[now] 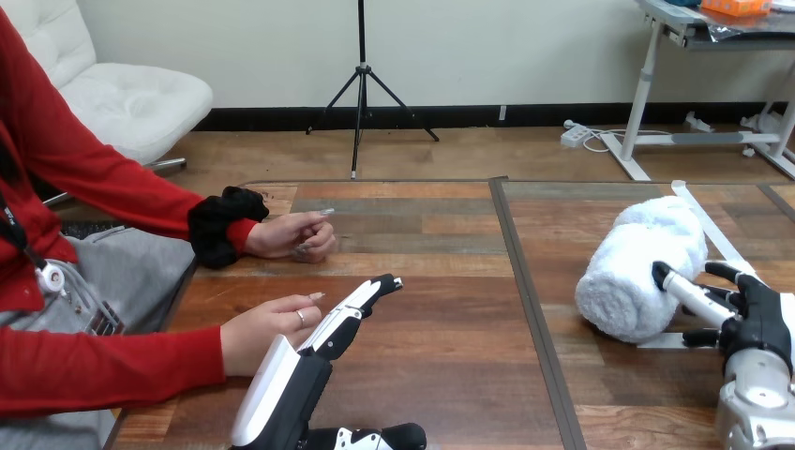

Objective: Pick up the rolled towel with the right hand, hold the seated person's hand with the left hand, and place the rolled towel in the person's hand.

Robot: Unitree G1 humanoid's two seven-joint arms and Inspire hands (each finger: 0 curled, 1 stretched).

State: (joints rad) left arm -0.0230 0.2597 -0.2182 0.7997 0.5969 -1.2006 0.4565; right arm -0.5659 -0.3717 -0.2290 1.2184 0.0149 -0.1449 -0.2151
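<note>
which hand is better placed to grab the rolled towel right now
Right. The right hand is open just beside the rolled towel, fingers reaching toward it. The left hand is well away at the view's left, next to the person's nearer hand.

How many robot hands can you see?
2. The left hand stretches open over the table at the view's left, beside the person's nearer hand. The right hand is at the right, against the rolled towel.

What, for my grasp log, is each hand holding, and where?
Nothing. The right hand is open at the rolled towel's near end; the left hand, fingers straight, lies beside the person's nearer hand.
</note>
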